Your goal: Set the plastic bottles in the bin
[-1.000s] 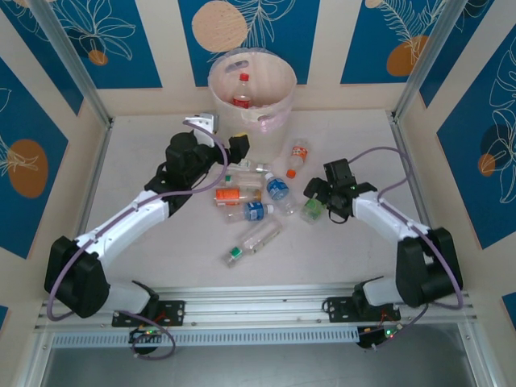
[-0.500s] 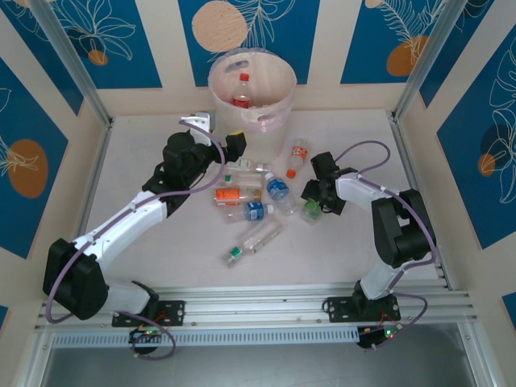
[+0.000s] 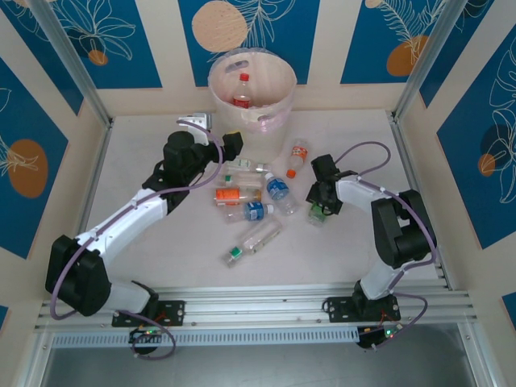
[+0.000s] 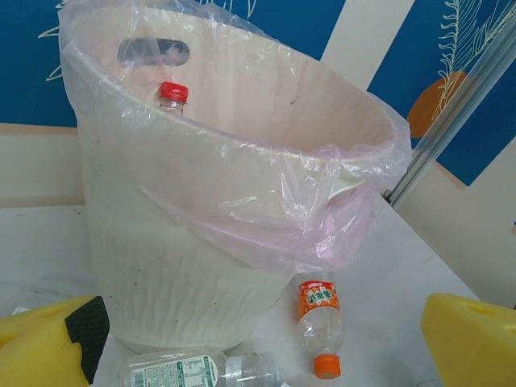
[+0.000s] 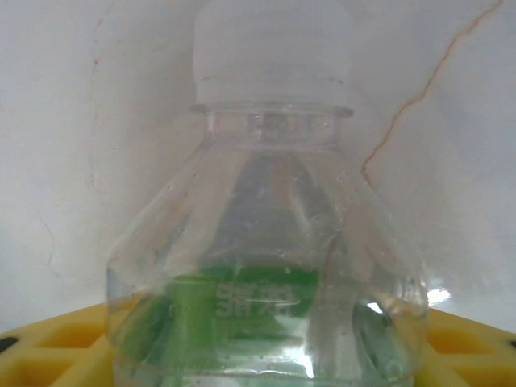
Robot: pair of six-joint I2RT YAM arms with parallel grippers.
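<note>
The bin (image 3: 216,76) stands at the back centre, lined with a pink bag, and one red-capped bottle (image 3: 242,91) is inside it. Several plastic bottles lie on the table: an orange-capped one (image 3: 297,155), two blue-labelled ones (image 3: 278,189), an orange-labelled one (image 3: 234,194) and a green-capped one (image 3: 254,240). My right gripper (image 3: 320,206) is closing on a green-labelled bottle (image 5: 270,242) with a white cap, which lies on the table. My left gripper (image 3: 230,146) hangs open and empty in front of the bin (image 4: 201,266), above a white-labelled bottle (image 4: 189,371).
Metal frame posts (image 3: 85,89) and patterned walls close in the table on the left, the right and behind. The orange-capped bottle (image 4: 318,322) lies just right of the bin's foot. A rail (image 3: 258,310) runs along the near edge.
My right gripper has swung in over the green-labelled bottle and is closing its fingers on it. The left gripper has drifted slightly left and stayed open.
</note>
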